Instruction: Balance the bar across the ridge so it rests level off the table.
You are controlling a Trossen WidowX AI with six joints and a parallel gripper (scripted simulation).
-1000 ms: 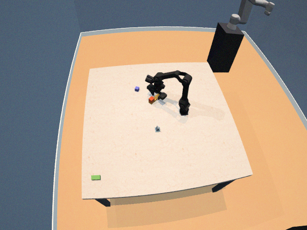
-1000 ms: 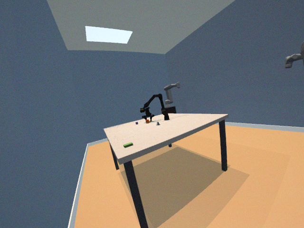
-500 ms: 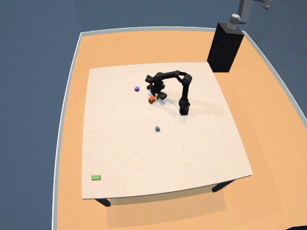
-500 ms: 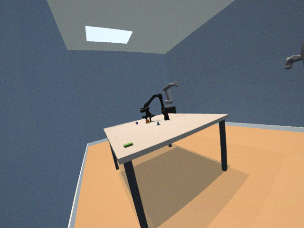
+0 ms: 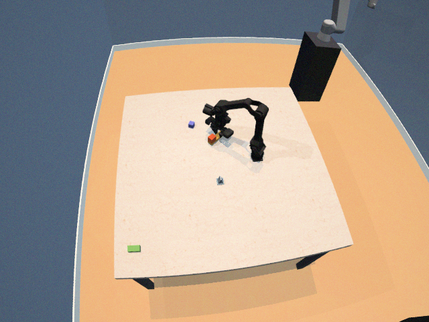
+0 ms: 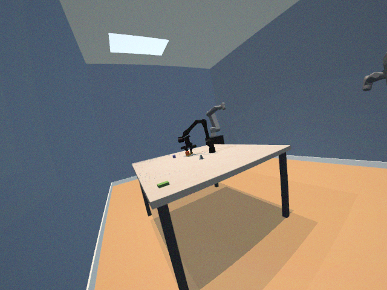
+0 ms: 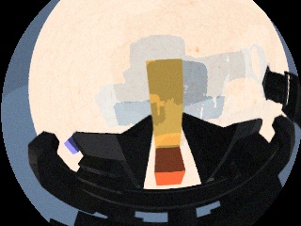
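The black arm (image 5: 259, 129) (image 6: 204, 124) reaches over the pale worktop (image 5: 173, 208) (image 6: 234, 162), its jaws pointing down and pinching the yellow bar (image 5: 217, 137) (image 6: 191, 153) (image 7: 166, 89) between them. In the wrist view, the fingertips sit on either side of the bar, with much of its length showing beyond them. A red block (image 5: 212, 139) (image 6: 187, 153) (image 7: 170, 177) is at one end of the bar. The bar is low over the worktop; whether it touches the surface, I cannot tell.

The small grey ridge (image 5: 220, 180) (image 6: 201, 157) stands upright on the worktop, well apart from the bar, which is not across it. A blue cube (image 5: 191, 124) (image 6: 173, 156) (image 7: 71, 145) lies near the bar, and a green block (image 5: 133, 248) (image 6: 162, 183) lies flat near a corner of the worktop. Beyond the worktop, a grey arm (image 5: 341, 15) (image 6: 214, 119) stands on a black pedestal (image 5: 312, 69) (image 6: 220, 139). The blocks are too small in the overhead view to tell whether they carry lettering.
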